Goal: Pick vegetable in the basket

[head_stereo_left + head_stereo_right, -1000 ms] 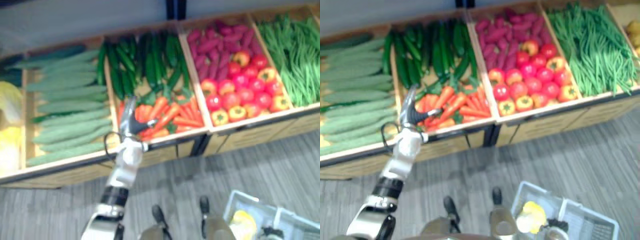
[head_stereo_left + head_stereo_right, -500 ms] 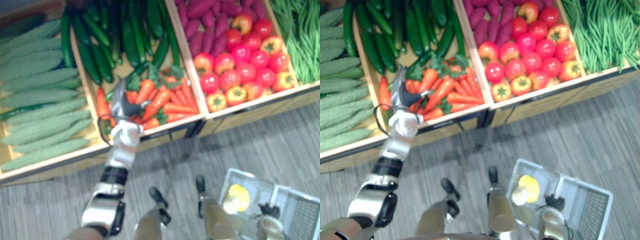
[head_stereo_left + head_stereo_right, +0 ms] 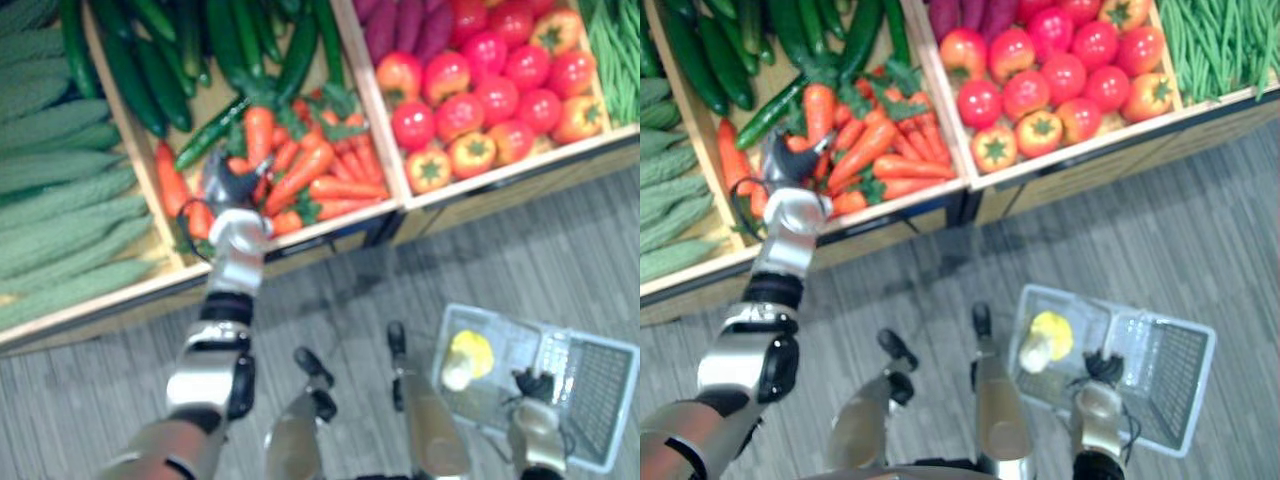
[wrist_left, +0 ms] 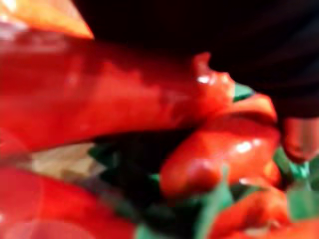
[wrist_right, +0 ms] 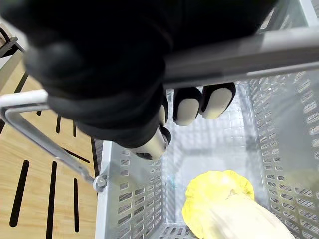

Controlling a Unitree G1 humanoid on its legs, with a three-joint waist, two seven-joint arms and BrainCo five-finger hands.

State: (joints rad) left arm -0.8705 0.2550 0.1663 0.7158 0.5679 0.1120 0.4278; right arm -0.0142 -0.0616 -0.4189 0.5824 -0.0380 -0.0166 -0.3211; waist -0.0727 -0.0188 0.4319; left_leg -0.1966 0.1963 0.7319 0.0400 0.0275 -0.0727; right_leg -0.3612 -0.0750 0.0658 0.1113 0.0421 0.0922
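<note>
— Carrots (image 3: 310,175): heaped in the near half of the middle wooden crate (image 3: 368,110), with cucumbers (image 3: 150,70) far behind them. Left hand (image 3: 228,185) is down among the heap. Grip?
— Cannot tell; the fingers are lost among the roots. The left wrist view gives carrots and green tops.
— Risks?
— Judgement: the roots are glossy, tapered and overlapping. A pinch near a tip may slip, or may drag a neighbour over the near lip onto the grey plank floor (image 3: 500,280).
— Right hand (image 5: 99,64)?
— Curled round the handle (image 5: 239,55) of the white mesh basket (image 3: 600,400), near right, with a yellow leafy vegetable (image 5: 219,199) inside. The basket is well apart from the crate, so a loose hold could drop the carrot mid-carry.
</note>
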